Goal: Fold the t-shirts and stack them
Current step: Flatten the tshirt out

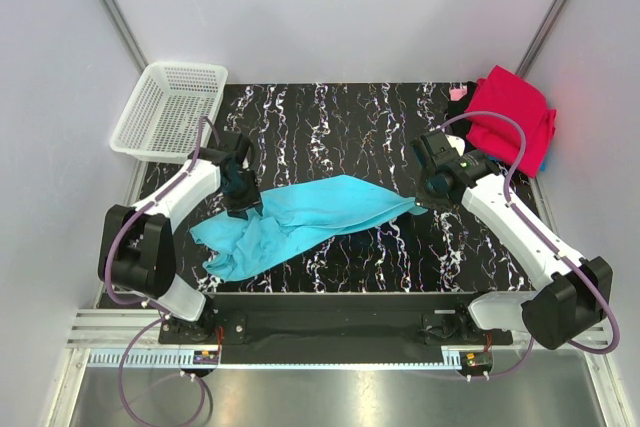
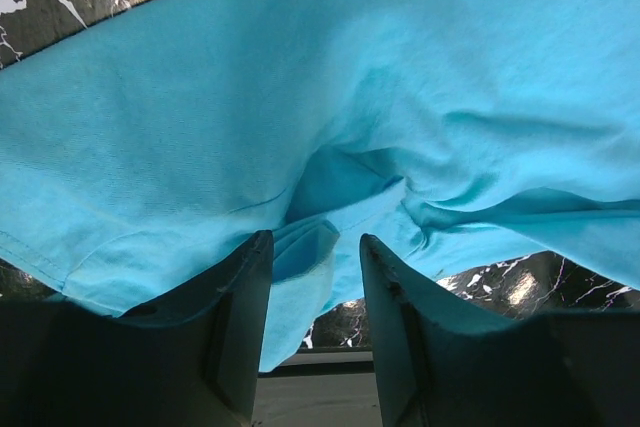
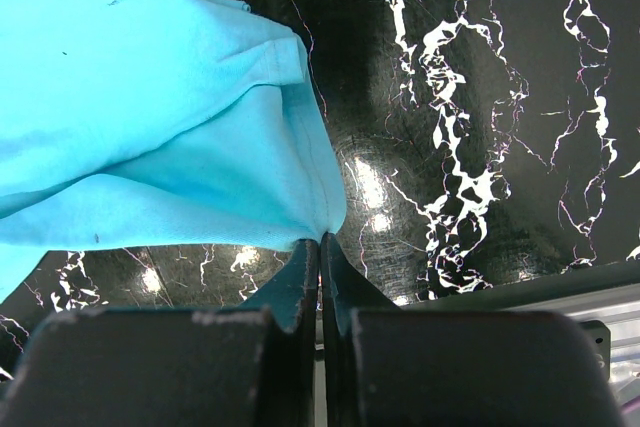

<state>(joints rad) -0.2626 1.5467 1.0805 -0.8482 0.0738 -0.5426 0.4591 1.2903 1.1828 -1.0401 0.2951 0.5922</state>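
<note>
Two arms at one turquoise t-shirt (image 1: 300, 219), stretched across the middle of the overhead frame.
We see the shirt lying crumpled on the black marbled tabletop (image 1: 340, 117), from the lower left towards the middle right. The right fingers (image 3: 295, 292) are closed together and pinch its right corner. The left fingers (image 2: 240, 317) stand apart over its left part, with a fold of the cloth between them; the fold touches only one finger. A crimson t-shirt (image 1: 512, 107) lies in a heap at the upper right, a white basket (image 1: 165, 107) at the upper left.
</note>
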